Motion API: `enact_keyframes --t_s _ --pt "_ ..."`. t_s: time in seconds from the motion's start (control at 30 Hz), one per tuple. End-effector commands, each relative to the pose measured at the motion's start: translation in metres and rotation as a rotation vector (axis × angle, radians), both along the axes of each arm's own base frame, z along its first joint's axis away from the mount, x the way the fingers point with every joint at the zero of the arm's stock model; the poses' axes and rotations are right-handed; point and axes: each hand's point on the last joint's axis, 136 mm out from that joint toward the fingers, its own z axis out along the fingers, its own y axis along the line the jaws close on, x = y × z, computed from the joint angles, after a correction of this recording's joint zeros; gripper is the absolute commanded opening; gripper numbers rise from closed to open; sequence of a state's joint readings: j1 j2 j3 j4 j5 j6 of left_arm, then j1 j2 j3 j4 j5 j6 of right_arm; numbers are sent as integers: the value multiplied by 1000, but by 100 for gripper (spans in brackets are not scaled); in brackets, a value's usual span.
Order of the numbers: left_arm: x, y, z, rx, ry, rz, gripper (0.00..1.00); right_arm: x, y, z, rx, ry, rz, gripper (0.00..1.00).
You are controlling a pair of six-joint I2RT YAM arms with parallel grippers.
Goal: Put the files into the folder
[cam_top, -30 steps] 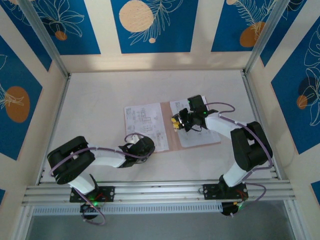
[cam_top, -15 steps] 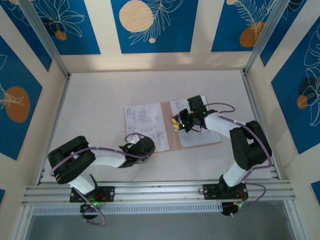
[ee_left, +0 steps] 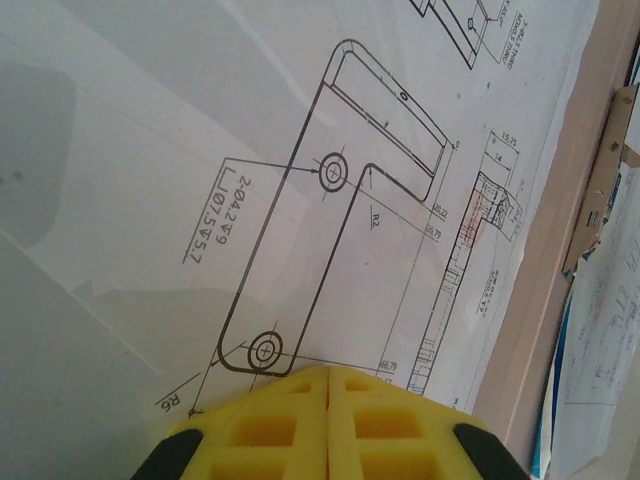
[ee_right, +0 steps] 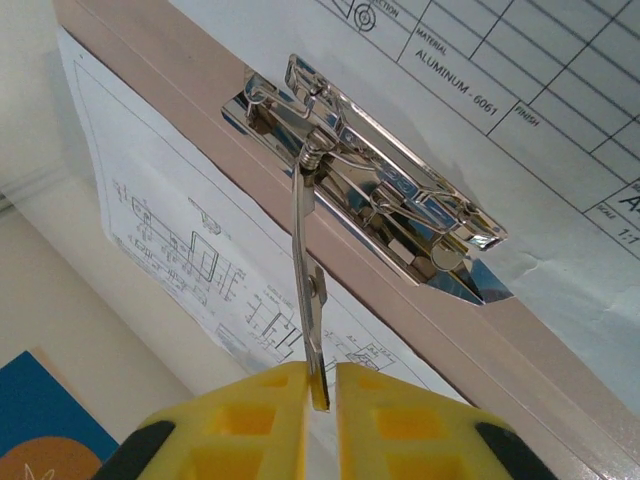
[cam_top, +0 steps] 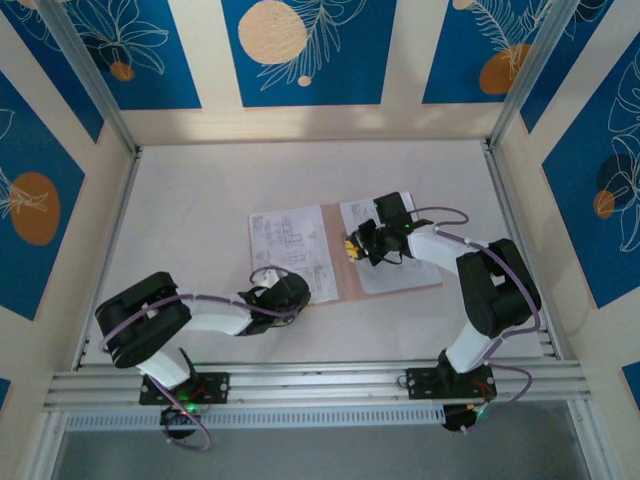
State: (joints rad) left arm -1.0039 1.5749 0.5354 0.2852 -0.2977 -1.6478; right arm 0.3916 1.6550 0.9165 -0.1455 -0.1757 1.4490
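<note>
Yellow-padded right gripper (ee_right: pixel 318 390), jaws newly narrowed to pinch the chrome lever (ee_right: pixel 303 250) of the clip (ee_right: pixel 380 195) on the folder (cam_top: pixel 343 280), so likely about to clamp the files (cam_top: pixel 285 240) lying across it; left gripper (ee_left: pixel 328 400) pressed together, low on the left sheet (ee_left: pixel 200 150); right arm bent in from the right, wrist over the folder's middle

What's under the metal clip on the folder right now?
A white printed sheet runs under the clip's edge. The metal hides how far it reaches.
</note>
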Motion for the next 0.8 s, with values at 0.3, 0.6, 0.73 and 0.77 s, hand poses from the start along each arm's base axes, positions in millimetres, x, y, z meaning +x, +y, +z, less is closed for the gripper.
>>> enact_keyframes --t_s 0.3,0.6,0.73,0.77 --pt "-16 19 -28 99 74 3 6 -10 -7 -6 -38 29 -15 10" --pt "-15 28 -30 69 71 79 4 -38 -26 -43 -79 123 -15 1" --pt "-13 28 -29 68 66 87 4 -50 -42 -61 -113 170 -34 0" --pt "-13 28 -28 68 65 88 4 -52 -46 -64 -120 180 -37 0"
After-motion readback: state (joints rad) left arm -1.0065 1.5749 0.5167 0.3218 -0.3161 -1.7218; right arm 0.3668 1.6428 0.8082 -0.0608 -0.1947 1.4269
